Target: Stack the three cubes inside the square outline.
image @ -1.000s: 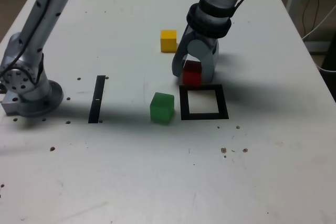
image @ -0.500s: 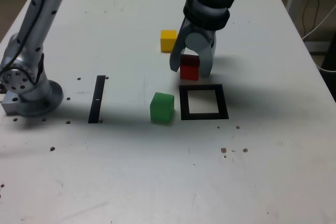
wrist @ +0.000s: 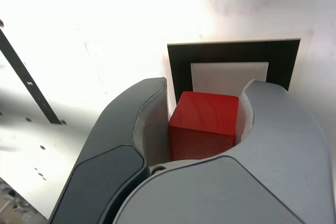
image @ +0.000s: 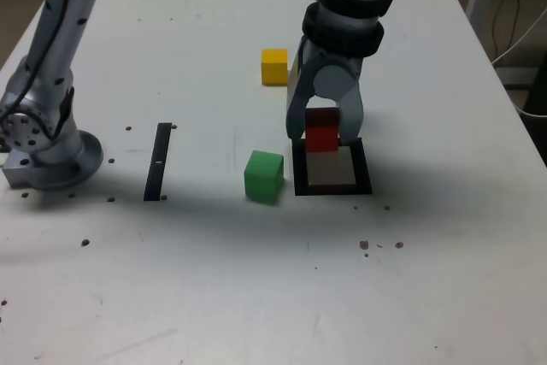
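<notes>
On the speckled white surface we count three cubes: yellow, green, and red, clamped in our claw above one square outline.

1. The grey gripper holds the small red cube over the black tape square outline.
2. The small green cube sits on the white table just beside the outline, on the exterior view's left.
3. The small yellow cube lies toward the table's far edge.
4. The narrow black tape strip lies further to the exterior view's left, near the grey arm base.
</notes>
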Tool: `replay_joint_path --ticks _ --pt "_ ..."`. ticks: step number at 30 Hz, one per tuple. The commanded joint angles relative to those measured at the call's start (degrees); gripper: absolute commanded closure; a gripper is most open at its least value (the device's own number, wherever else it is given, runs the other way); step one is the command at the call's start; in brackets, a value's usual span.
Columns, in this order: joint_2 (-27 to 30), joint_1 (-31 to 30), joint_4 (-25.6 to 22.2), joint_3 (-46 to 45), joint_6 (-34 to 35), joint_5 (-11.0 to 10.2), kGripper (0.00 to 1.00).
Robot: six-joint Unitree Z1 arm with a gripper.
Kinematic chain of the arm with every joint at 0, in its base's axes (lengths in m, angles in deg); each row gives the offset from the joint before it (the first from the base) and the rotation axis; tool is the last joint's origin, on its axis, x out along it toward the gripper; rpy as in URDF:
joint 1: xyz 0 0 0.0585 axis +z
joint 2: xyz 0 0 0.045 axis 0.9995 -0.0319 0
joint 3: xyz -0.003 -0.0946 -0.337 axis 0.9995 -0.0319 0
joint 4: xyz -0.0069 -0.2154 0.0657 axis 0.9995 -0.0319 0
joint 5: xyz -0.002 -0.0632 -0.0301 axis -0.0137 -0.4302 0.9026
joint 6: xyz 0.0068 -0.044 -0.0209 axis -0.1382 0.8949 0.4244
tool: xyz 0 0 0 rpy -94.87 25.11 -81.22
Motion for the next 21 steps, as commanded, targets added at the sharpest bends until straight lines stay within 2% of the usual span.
replay_joint_path --ticks 1,21 --pt "0.36 -0.44 0.04 0.14 0.28 0.11 0.61" --pt "-1.41 -2.07 4.56 -3.22 0.99 0.12 0.61"
